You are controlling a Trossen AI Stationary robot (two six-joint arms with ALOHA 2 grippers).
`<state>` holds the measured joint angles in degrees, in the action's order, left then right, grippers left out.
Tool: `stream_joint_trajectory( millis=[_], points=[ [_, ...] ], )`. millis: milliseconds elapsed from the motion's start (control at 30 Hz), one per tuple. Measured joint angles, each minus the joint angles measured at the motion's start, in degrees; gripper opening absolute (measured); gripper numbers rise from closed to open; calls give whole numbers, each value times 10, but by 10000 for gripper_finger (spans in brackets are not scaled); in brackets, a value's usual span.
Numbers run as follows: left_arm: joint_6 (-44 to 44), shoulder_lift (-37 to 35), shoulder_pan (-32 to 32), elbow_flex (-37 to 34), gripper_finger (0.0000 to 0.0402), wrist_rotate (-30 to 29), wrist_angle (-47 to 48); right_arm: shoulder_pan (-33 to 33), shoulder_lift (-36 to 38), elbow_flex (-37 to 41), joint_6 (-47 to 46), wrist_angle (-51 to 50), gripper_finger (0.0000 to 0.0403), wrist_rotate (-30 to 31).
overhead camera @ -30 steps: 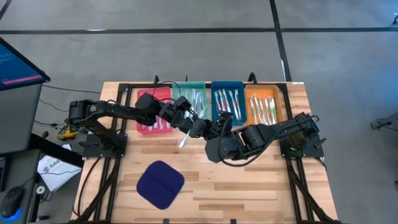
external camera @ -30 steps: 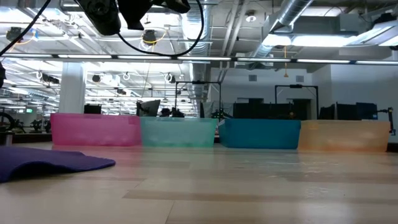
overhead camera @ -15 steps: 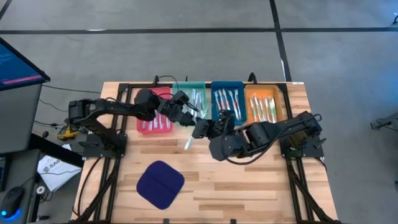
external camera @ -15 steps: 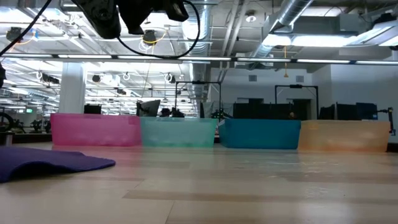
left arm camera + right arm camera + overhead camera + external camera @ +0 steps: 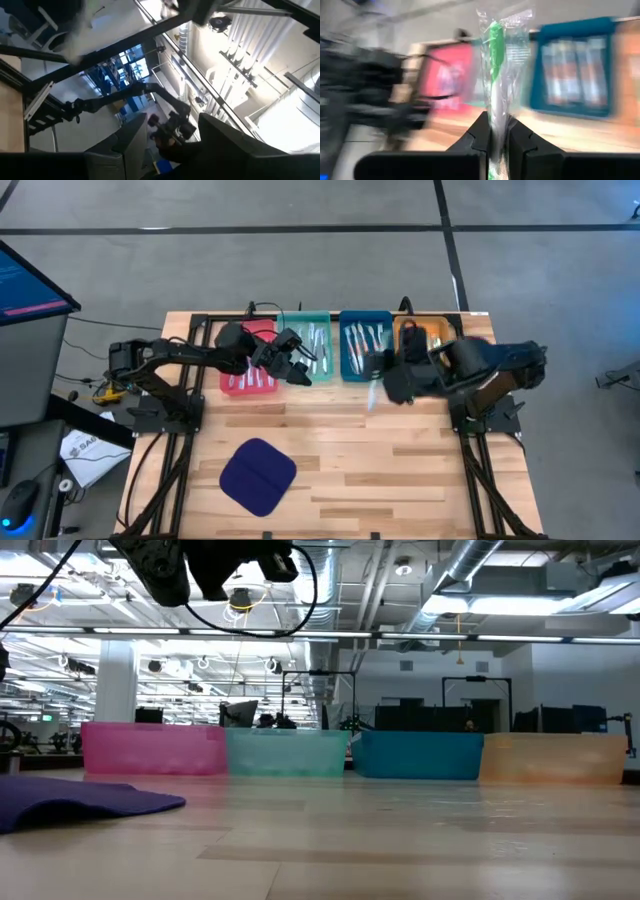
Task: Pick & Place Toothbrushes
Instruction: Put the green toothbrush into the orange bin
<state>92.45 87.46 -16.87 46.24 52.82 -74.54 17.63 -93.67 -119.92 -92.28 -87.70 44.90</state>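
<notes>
Orange tray (image 5: 428, 330), blue tray (image 5: 366, 321): toothbrushes (image 5: 364, 341) inside.

Four trays (image 5: 366, 320), one dark blue pad (image 5: 258, 476), two arms (image 5: 190, 358).

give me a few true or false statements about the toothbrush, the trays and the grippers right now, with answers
1. The right gripper is shut on a wrapped green toothbrush. True.
2. The left gripper holds a toothbrush. False: it is open and holds nothing, near the teal tray.
3. The four trays stand in a row at the table's far edge. True.
4. The dark blue pad lies inside the red tray. False: it lies on the table, at the near left.
5. The orange tray is empty. False: it holds toothbrushes.
</notes>
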Motion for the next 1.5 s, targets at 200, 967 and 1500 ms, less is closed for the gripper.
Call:
stream_joint_trajectory(
  millis=[200, 967, 1500],
  points=[
    [-16, 0, 10, -34, 172, -16, -2, -99, 42, 25, 95, -19, 20, -93],
    [-42, -65, 29, -116, 172, -101, -4, -569, 107, 432, 500, 138, 20, -315],
    [-84, -84, 27, -115, 172, -239, -4, -691, 112, 640, 581, 350, 21, -418]
  ],
)
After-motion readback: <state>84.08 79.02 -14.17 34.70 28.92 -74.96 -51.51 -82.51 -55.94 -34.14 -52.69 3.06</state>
